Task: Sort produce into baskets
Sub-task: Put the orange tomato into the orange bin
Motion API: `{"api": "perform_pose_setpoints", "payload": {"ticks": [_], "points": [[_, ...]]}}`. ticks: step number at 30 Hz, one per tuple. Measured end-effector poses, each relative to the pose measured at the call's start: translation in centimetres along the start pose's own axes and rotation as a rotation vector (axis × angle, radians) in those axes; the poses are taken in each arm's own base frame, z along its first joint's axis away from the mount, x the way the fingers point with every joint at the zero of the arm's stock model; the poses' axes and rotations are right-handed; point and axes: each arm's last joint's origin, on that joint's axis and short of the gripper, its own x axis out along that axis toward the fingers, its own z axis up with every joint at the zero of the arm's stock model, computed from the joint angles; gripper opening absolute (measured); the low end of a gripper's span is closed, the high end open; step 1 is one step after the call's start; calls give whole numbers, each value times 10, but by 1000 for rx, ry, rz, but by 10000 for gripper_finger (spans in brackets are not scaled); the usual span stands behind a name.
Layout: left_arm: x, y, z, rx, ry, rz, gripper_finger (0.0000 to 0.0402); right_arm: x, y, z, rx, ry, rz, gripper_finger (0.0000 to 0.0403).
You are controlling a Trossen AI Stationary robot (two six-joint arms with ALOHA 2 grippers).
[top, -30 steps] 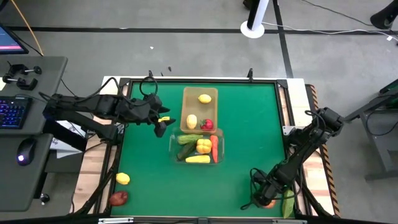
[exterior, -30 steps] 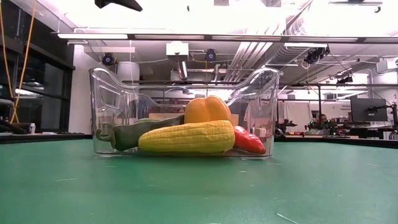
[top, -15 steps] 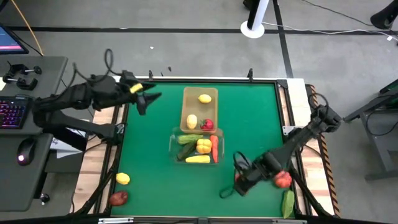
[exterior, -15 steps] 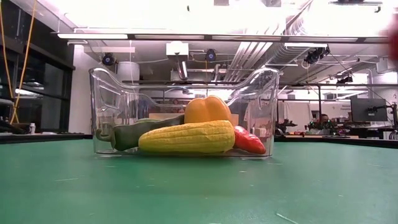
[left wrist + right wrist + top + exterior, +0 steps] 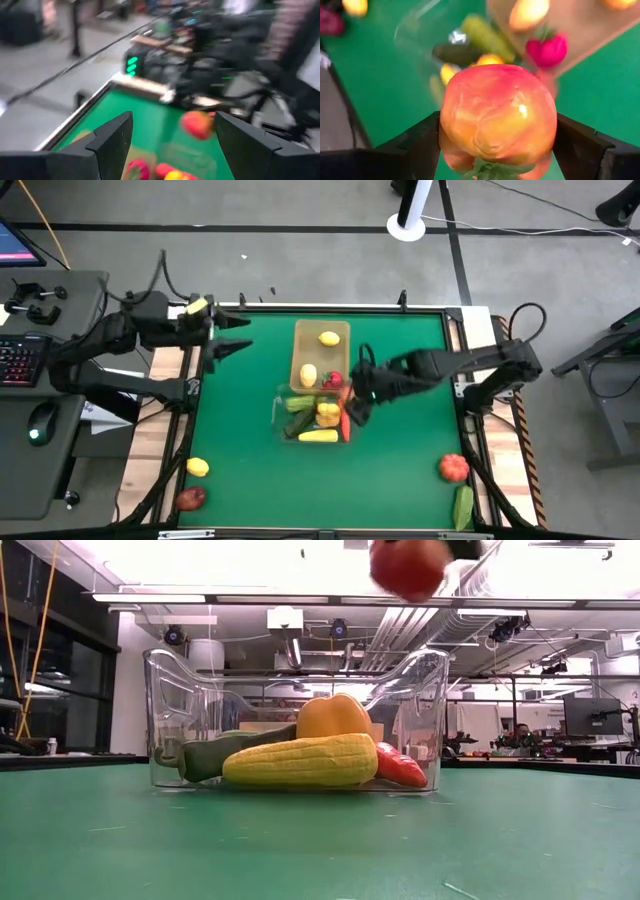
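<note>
- My right gripper (image 5: pixel 497 150) is clenched on a red-orange apple (image 5: pixel 497 117), one finger on each flank. It is round and smooth, so I judge the hold only as good as my squeeze.
- In the high view this gripper (image 5: pixel 352 402) hangs over the right rim of the clear bin (image 5: pixel 280 418), close to where it meets the tan bin (image 5: pixel 340 330). The low view shows the apple (image 5: pixel 408 565) well above the bin's top.
- The tan bin seems to hold fruit and the clear one vegetables, so I take the tan bin as my target.
- To do it well, I should centre over the bare part of the tan floor, come down inside the walls, and only then let go. A drop from this height could bounce the apple out or knock the red piece.
- Count of bins: two, touching end to end.
- Clear bin: two cucumbers (image 5: pixel 300 404), one pepper (image 5: pixel 327 414), one corn cob (image 5: pixel 318 436), one carrot (image 5: pixel 345 418).
- Tan bin: one lemon, one pale piece and one red piece (image 5: pixel 333 380).
- Loose, well apart from the bins: one tomato (image 5: pixel 453 467), one green piece (image 5: pixel 463 505) by the right edge, one lemon (image 5: pixel 198 468), one dark red piece (image 5: pixel 190 498).
- Farthest off, my left gripper (image 5: pixel 238 340) waits by the far left corner, fingers spread and empty.
</note>
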Motion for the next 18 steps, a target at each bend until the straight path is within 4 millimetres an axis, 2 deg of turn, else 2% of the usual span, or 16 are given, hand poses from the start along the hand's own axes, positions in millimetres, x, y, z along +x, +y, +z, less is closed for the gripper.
{"api": "perform_pose_setpoints", "payload": {"ticks": [5, 8, 11, 15, 18], "points": [[-1, 0, 4, 113, -77, -26, 268, 13, -29, 41, 17, -122, -40, 298], [9, 5, -5, 106, -141, -29, 268, 28, -47, 66, 50, -191, -59, 298], [26, 8, -23, 63, -193, -76, 268, 38, -63, 87, 57, -241, -44, 298], [42, 14, -43, -40, -304, -123, 268, 49, -84, 104, 37, -244, -21, 298], [47, 18, -51, -108, -362, -138, 268, 48, -98, 111, 11, -242, -23, 298]]}}
